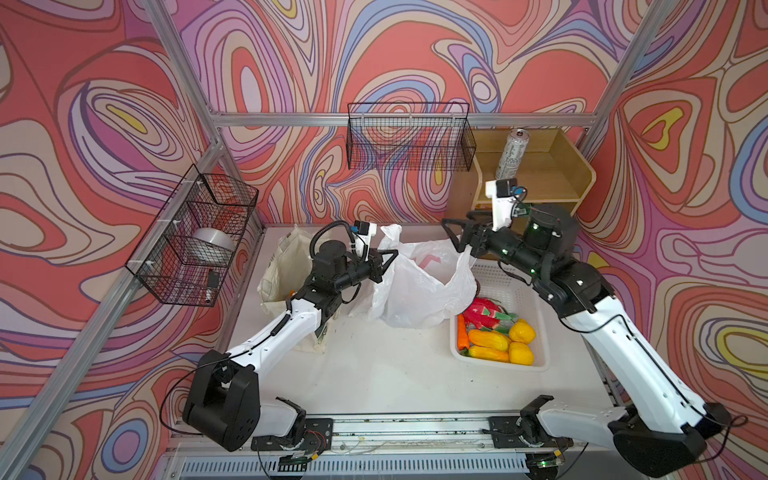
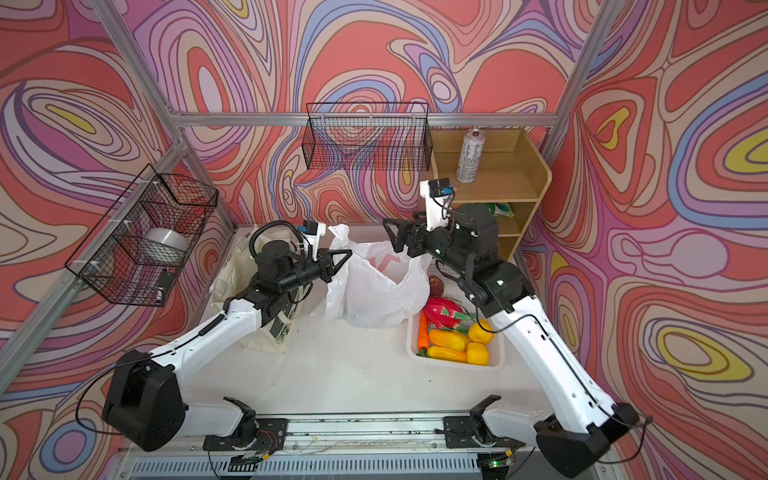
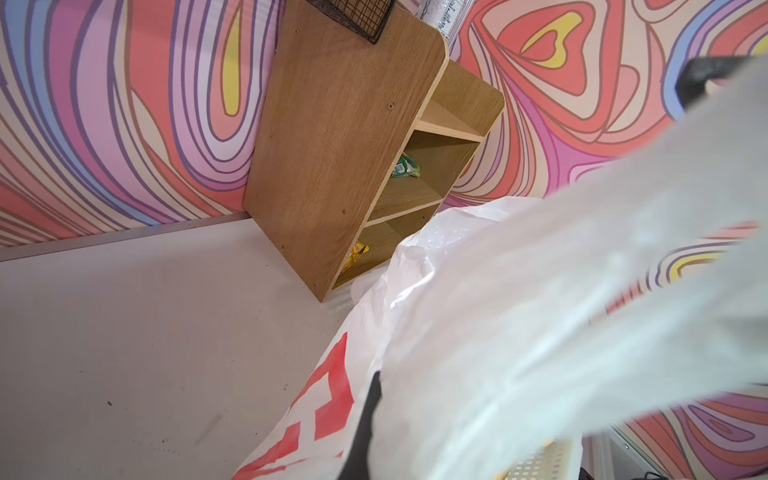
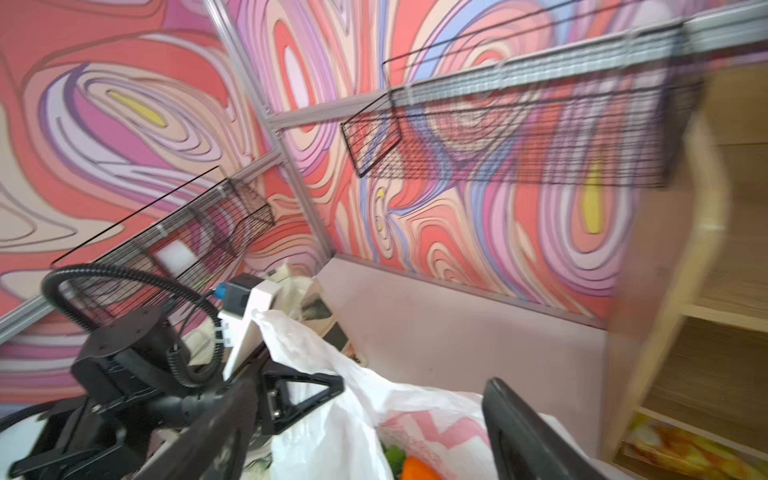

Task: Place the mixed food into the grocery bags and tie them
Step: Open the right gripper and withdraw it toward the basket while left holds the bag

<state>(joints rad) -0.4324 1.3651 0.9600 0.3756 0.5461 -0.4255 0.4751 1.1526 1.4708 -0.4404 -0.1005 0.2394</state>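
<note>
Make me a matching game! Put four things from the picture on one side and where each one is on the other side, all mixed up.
Things:
1. drink can
2. dragon fruit
3. silver roll
4. left gripper

Places:
A. in the white basket
B. pinching the plastic bag
C. on top of the wooden shelf
D. in the side wire basket

Pairs: 1-C, 2-A, 3-D, 4-B
</note>
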